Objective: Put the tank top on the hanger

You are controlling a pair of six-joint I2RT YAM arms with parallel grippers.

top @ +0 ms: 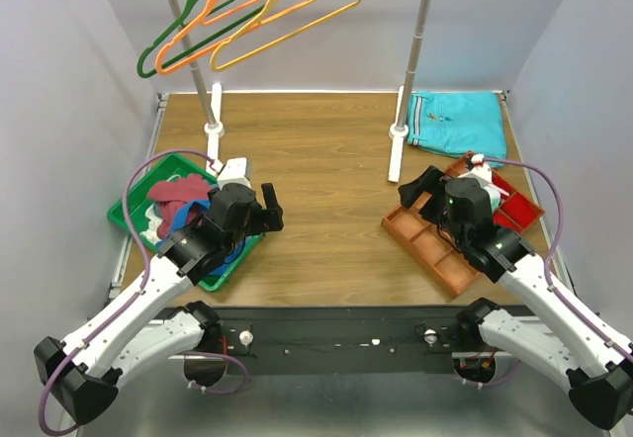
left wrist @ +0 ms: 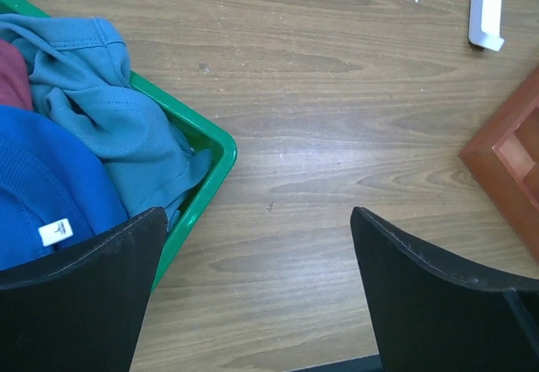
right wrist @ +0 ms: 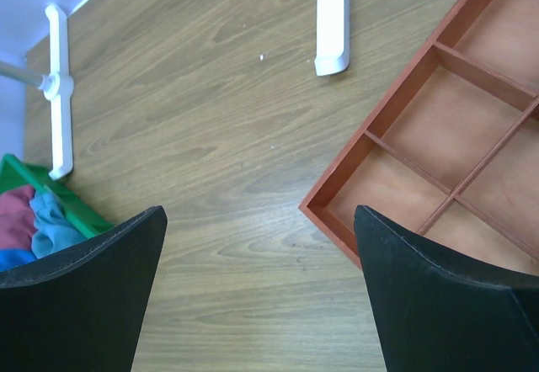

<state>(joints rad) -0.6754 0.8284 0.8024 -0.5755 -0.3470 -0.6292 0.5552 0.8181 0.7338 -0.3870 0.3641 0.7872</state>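
stage: start; nothing grasped, nothing hung yet
tank top [left wrist: 46, 183]: royal blue, bunched in the green bin [left wrist: 216, 146] at the table's 8 o'clock; white tag showing; mostly hidden under the left arm in the top view
bin neighbours: maroon cloth [top: 178, 192] at 11 o'clock of the blue; a teal garment [left wrist: 109, 119] piled against its 1 o'clock side, touching it
hanger [top: 287, 35]: thin yellow one, hooked on the rack rail at the table's 11–12 o'clock, bare; it is the rightmost of three, beside the orange hanger [top: 213, 22] and the green hanger [top: 163, 46]
left pincer [left wrist: 257, 220]: jaws spread wide, holding nothing; over bare table at the bin's 3 o'clock corner, with one finger [left wrist: 84, 296] over the bin edge
right pincer [right wrist: 259, 216]: jaws spread wide, holding nothing; over the table at the 9 o'clock edge of the brown tray [top: 435, 249], well apart from the bin
done: nothing that shows; top in the bin, hanger on the rail
left: pick the blue top out from among the other cloths, take the yellow hanger down or reach up to it, feed both shoulder straps over the hanger arms
next, my guess: left arm goes for the top since it is nearest
risk: teal or maroon cloth may come up with the blue one; soft straps will sag, so spreading the neck probably needs both arms
other: folded turquoise garment [top: 457, 121] at the table's 1 o'clock, not part of this
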